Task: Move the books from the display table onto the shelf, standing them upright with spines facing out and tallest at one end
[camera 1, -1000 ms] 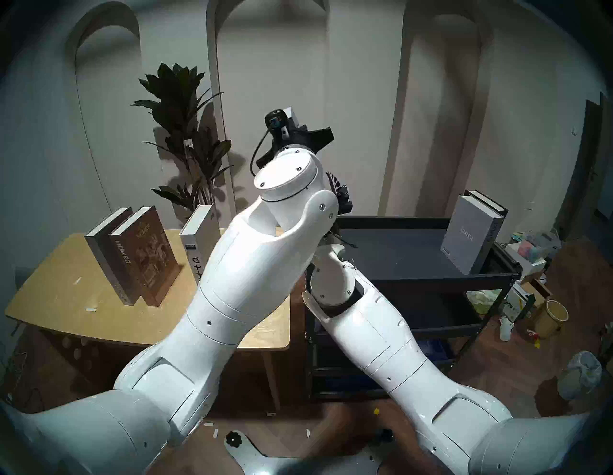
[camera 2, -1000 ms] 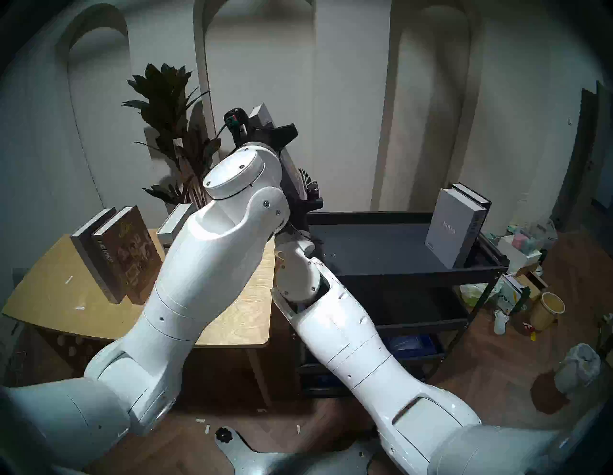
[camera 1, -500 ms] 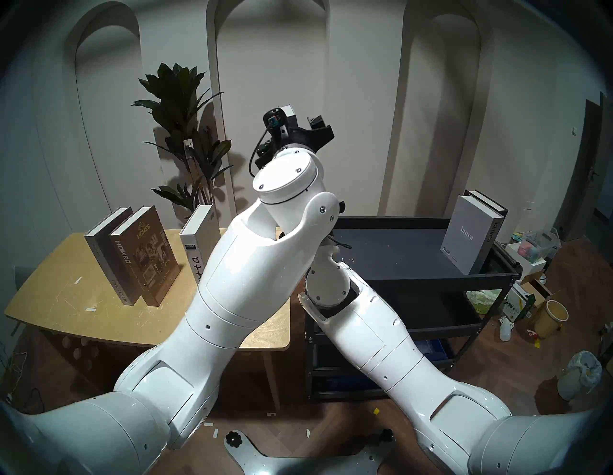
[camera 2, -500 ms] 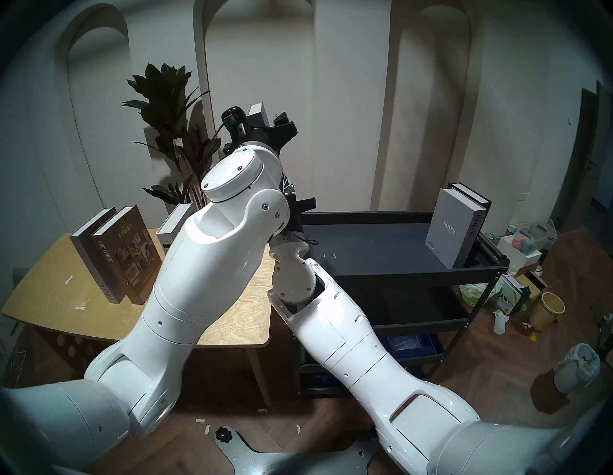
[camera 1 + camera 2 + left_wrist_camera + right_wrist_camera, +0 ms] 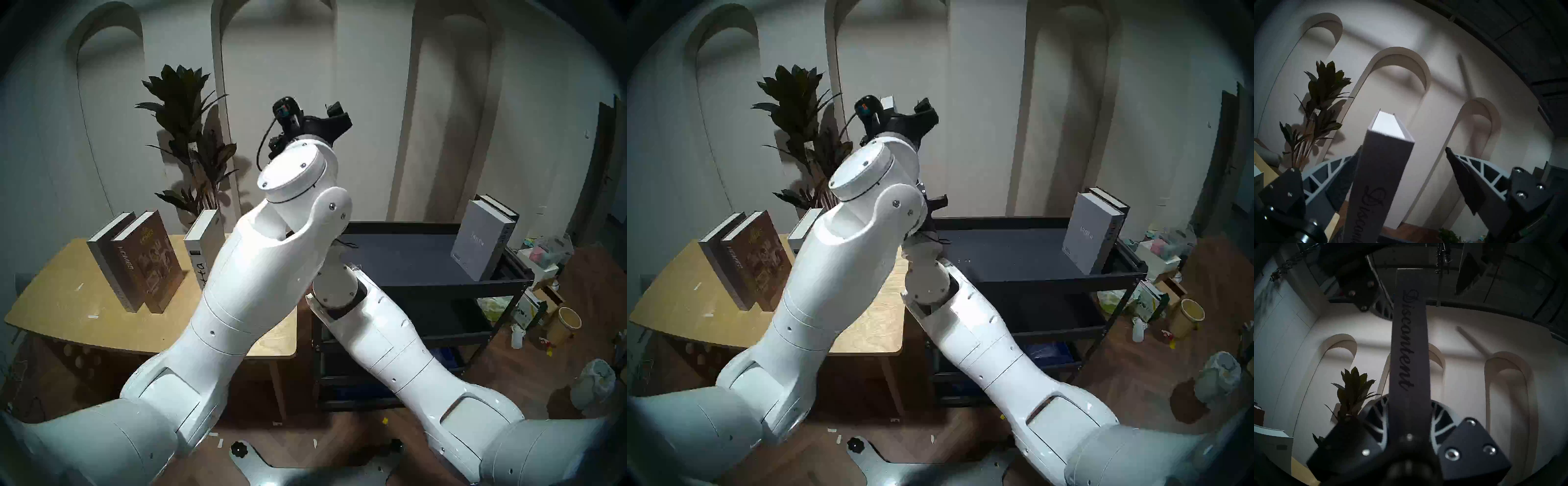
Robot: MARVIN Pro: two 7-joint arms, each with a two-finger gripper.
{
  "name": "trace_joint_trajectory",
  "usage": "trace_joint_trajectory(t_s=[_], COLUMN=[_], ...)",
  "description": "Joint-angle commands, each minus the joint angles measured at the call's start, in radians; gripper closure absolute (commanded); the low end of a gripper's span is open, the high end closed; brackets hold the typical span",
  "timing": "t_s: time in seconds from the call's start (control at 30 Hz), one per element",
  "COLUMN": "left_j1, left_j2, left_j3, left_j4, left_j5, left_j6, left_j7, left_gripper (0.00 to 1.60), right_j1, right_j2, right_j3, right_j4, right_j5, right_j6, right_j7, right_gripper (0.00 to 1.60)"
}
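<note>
The grey "Discontent" book (image 5: 1383,162) stands upright in the air between the display table (image 5: 68,305) and the shelf (image 5: 424,225). My right gripper (image 5: 1409,404) is shut on its lower spine (image 5: 1409,344). My left gripper (image 5: 1403,148) is open around the book's top, with one finger (image 5: 1349,169) close beside the book and the other well apart. On the table stand a grey book (image 5: 108,251), the brown "HOMES" (image 5: 152,258) and a white book (image 5: 202,244). The grey "ianra" (image 5: 475,241) and a black book (image 5: 498,207) stand at the shelf's right end.
A tall potted plant (image 5: 186,112) stands behind the table by the arched wall. My left forearm (image 5: 258,271) crosses over the table's right part. Boxes, a yellow pot (image 5: 566,322) and a waste bin (image 5: 592,383) litter the floor right of the shelf.
My left gripper has opened off the book's top and lifted slightly. My right gripper has shut on the book's lower part, so the book has passed to the right hand.
</note>
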Motion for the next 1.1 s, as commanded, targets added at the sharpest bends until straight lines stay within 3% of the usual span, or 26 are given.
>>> trace_joint_trajectory(t_s=[0.0, 0.27, 0.5, 0.77, 1.07], left_j1=[-0.107, -0.177, -0.230, -0.208, -0.150], left_j2=[-0.036, -0.014, 0.041, 0.138, 0.259], left_j3=[-0.032, -0.095, -0.191, -0.316, -0.446], left_j4=[-0.094, -0.220, -0.325, -0.458, -0.490], left_j5=[-0.006, -0.045, -0.064, -0.119, -0.152], left_j6=[0.004, 0.015, 0.026, 0.077, 0.160], left_j7=[-0.031, -0.082, -0.150, -0.249, -0.359], left_gripper=[0.00, 0.00, 0.00, 0.00, 0.00], right_j1=[0.014, 0.026, 0.045, 0.044, 0.031], right_j2=[0.018, 0.053, 0.089, 0.141, 0.222], right_j3=[0.012, 0.045, 0.089, 0.162, 0.262], right_j4=[0.032, 0.119, 0.157, 0.141, 0.108], right_j5=[-0.005, -0.001, 0.011, 0.087, 0.206], right_j6=[-0.010, -0.029, -0.042, -0.058, -0.053], right_j7=[0.004, 0.013, 0.025, 0.072, 0.144], right_gripper=[1.60, 1.60, 1.60, 1.60, 1.60])
